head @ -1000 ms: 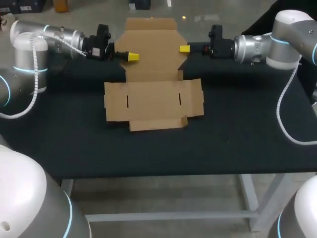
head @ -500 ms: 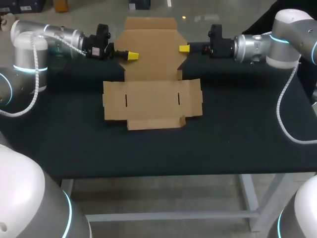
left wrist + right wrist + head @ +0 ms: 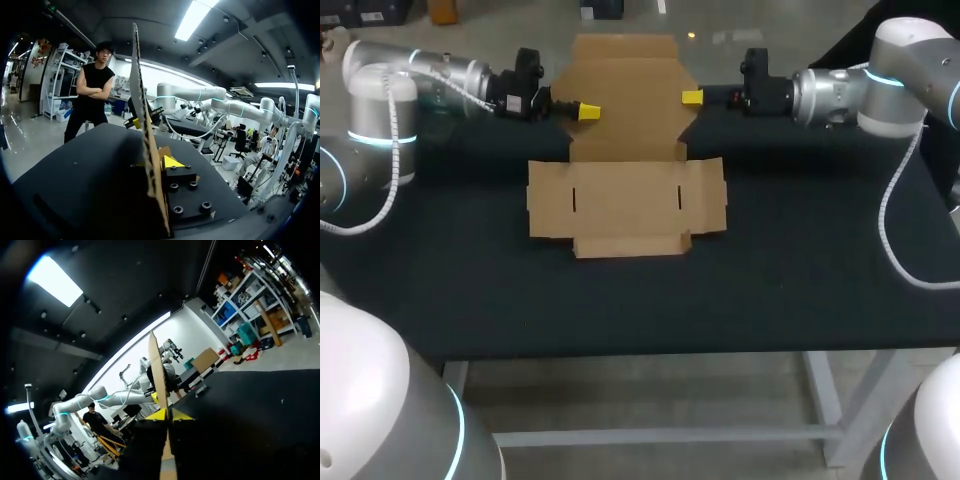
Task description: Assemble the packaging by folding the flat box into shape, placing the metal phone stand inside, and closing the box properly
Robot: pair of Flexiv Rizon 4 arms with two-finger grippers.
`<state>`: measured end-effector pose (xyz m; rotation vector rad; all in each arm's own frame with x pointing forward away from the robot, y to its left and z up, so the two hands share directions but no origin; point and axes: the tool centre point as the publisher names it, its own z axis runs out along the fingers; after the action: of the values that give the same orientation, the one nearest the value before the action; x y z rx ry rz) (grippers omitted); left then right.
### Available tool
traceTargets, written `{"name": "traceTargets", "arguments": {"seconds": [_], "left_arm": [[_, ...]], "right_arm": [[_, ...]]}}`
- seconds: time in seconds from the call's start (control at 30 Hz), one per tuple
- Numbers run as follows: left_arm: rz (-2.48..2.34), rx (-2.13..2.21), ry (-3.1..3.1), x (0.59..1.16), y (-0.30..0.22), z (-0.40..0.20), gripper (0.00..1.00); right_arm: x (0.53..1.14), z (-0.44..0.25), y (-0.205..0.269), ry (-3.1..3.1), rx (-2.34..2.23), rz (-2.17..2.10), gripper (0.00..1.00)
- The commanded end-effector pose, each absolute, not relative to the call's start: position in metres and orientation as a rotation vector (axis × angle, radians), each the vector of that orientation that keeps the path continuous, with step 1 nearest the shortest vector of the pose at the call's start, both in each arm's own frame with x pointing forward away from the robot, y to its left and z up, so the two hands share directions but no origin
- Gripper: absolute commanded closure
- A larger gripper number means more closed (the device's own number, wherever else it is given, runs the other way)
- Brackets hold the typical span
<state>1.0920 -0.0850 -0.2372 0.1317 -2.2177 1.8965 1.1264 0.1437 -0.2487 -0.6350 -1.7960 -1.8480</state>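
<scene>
Holds the left edge of the box (image 3: 625, 200) clenched in the left gripper (image 3: 585, 112), front panels lying flat in the middle of the table (image 3: 770, 290), rear panel standing up. Pinches the right edge likewise in the right gripper (image 3: 692, 98). Might crease or tear the cardboard if lifted unevenly, or drop the panel flat should either pinch slip off so thin an edge.

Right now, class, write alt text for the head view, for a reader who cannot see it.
A flat cardboard box lies unfolded on a black table. Two robot arms grip its far panel by the side edges, the left gripper from the left and the right gripper from the right.
</scene>
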Motion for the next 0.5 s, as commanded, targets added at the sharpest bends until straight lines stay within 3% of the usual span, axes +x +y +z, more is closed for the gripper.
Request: {"name": "traceTargets", "arguments": {"seconds": [0.03,0.07,0.1,0.13,0.5], "left_arm": [[1.885,0.081,-2.186,1.097,-0.091,-0.239,1.0],[1.885,0.079,-2.186,1.098,-0.09,-0.24,1.0],[1.885,0.079,-2.187,1.099,-0.09,-0.24,1.0],[1.886,0.08,-2.188,1.1,-0.089,-0.24,1.0],[1.924,0.092,-2.186,1.114,-0.078,-0.233,1.0]], "right_arm": [[1.133,-0.251,0.15,-1.749,-0.559,-1.842,0.6],[1.133,-0.251,0.149,-1.75,-0.561,-1.84,0.52],[1.133,-0.25,0.148,-1.754,-0.563,-1.838,0.22],[1.133,-0.248,0.146,-1.759,-0.565,-1.835,0.0],[1.108,-0.226,0.113,-1.908,-0.663,-1.834,0.0]]}}
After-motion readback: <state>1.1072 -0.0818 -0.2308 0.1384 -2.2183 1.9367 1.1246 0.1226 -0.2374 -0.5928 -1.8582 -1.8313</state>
